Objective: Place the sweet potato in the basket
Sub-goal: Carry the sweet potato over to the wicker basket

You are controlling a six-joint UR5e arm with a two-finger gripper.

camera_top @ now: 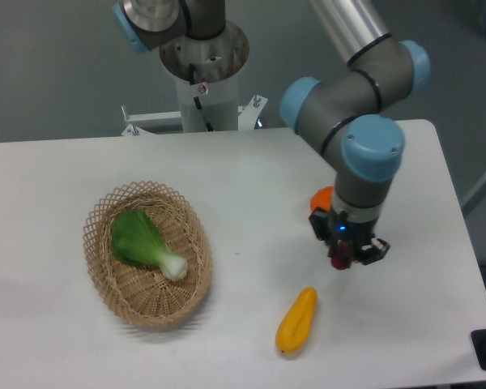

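Observation:
The sweet potato (338, 261) shows only as a small dark reddish-purple end poking out under my gripper (350, 253); the rest is hidden by the gripper body. The gripper points straight down at the right side of the table and looks closed around the sweet potato. The tan woven wicker basket (100, 217) sits on the left of the table, well away from the gripper, with a green leafy vegetable (142, 241) lying inside it.
A yellow-orange squash-like vegetable (297, 321) lies near the front edge, just left of and below the gripper. A round orange fruit (321, 197) is partly hidden behind the wrist. The arm's base (204, 73) stands at the back.

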